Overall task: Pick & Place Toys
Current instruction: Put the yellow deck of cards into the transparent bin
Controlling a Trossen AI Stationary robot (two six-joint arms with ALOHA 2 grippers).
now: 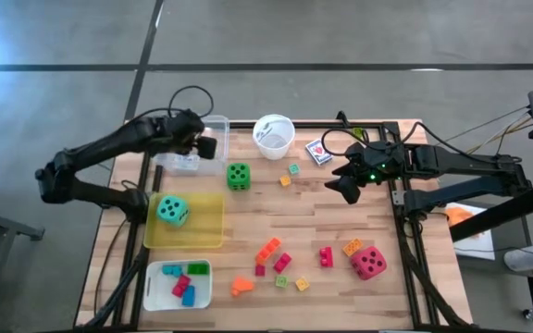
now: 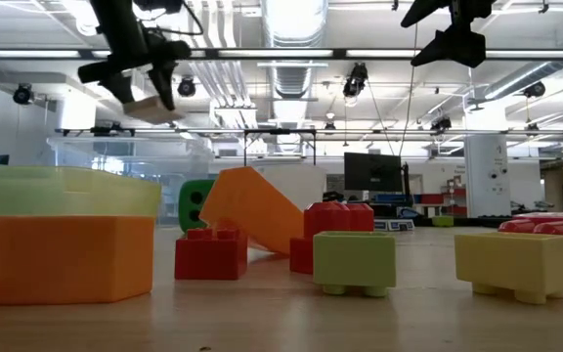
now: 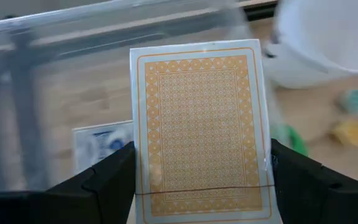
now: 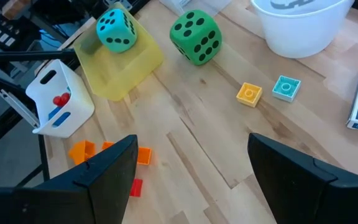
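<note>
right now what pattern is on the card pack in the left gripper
An orange lattice print with a white border on the card pack; the left wrist view shows it best.

White round cup (image 1: 274, 135) at top centre of the high view, upright on the wooden table (image 1: 340, 287). Clear tray (image 1: 213, 129) just left of it (partly hidden). Yellow tray (image 1: 206, 222) at left centre; white tray (image 1: 202, 291) below it, lower left.

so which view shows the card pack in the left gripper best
The left wrist view: the orange-backed card pack fills it, between the left gripper's fingers. High view shows it only as a speck above the clear tray; low view, edge-on and high up; right wrist view, not at all.
</note>
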